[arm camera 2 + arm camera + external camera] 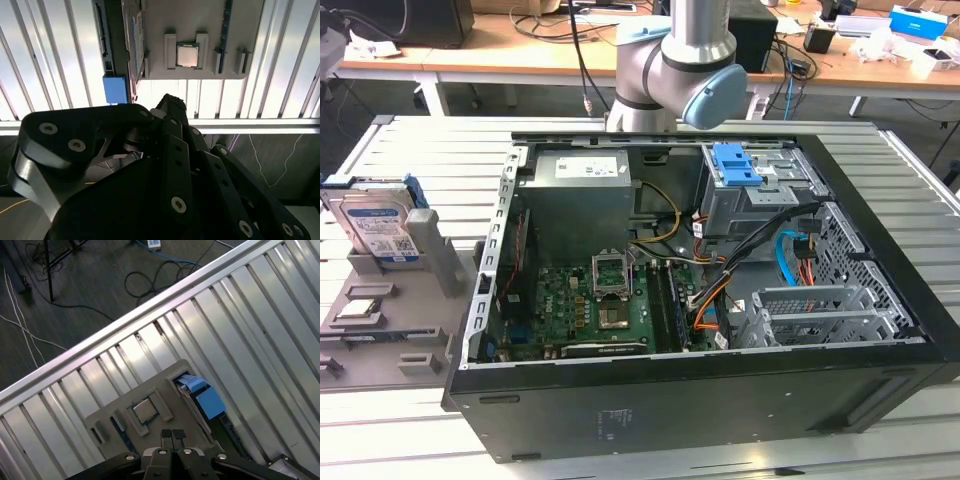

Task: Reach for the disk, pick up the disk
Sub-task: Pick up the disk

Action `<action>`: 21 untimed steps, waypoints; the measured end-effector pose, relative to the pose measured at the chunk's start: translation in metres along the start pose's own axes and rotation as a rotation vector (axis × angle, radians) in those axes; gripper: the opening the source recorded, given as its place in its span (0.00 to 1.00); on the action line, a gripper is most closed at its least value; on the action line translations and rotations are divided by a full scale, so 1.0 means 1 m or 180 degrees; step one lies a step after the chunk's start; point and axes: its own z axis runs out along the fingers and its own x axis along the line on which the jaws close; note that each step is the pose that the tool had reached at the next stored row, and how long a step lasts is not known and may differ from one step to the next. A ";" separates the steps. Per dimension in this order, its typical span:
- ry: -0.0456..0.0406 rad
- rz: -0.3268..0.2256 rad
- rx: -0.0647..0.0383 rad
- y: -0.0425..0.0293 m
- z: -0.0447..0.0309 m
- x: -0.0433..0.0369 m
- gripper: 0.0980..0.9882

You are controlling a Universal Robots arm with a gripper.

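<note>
The tool (172,434), pinched together, hangs above upright disk (378,228) at holder (390,338) edge.

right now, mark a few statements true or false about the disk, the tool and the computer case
1. The disk stands on edge in the grey holder beside the computer case. True.
2. The tool has the disk in its grip. False: it is shut on nothing and clear of the disk.
3. A processor chip sits on the same grey holder. True.
4. The computer case is closed up. False: its side is off and the motherboard shows.
</note>
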 end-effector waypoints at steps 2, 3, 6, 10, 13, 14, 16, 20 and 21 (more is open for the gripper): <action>0.0003 -0.0063 0.0000 0.0000 0.0000 0.0000 0.01; 0.0004 -0.0097 0.0000 0.0000 0.0000 0.0000 0.01; 0.0008 -0.0195 0.0000 0.0000 0.0000 0.0000 0.01; 0.0012 -0.0322 0.0000 0.0000 0.0000 0.0000 0.01; 0.0016 -0.0421 0.0000 0.0000 -0.0001 0.0000 0.01; 0.0017 -0.0453 0.0000 0.0000 0.0000 0.0000 0.01; 0.0022 -0.0560 0.0000 0.0000 0.0000 0.0000 0.01; 0.0026 -0.0688 0.0000 0.0000 0.0000 0.0000 0.01; 0.0029 -0.0747 0.0000 0.0000 0.0000 0.0000 0.01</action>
